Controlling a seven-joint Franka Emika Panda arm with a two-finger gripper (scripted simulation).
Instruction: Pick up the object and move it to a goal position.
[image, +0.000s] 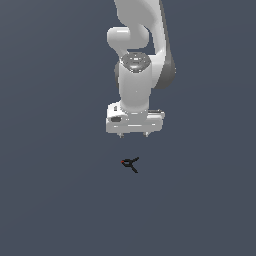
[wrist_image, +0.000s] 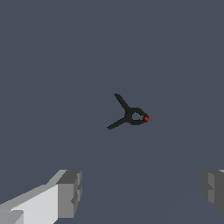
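The object is a tiny black clamp (image: 130, 163) with two splayed thin prongs and a red tip, lying on the flat dark grey floor. In the wrist view the clamp (wrist_image: 130, 115) lies between and beyond the two fingertips, its red tip pointing away from the prongs. My white gripper (image: 133, 135) hangs above the clamp, a little behind it, not touching it. Its two short fingers are spread wide apart and nothing is between them. In the wrist view the gripper (wrist_image: 142, 192) shows one grey fingertip (wrist_image: 70, 192) at each side.
The white arm (image: 140, 45) comes down from the top of the exterior view. The plain dark grey floor (image: 50, 200) fills the rest of both views.
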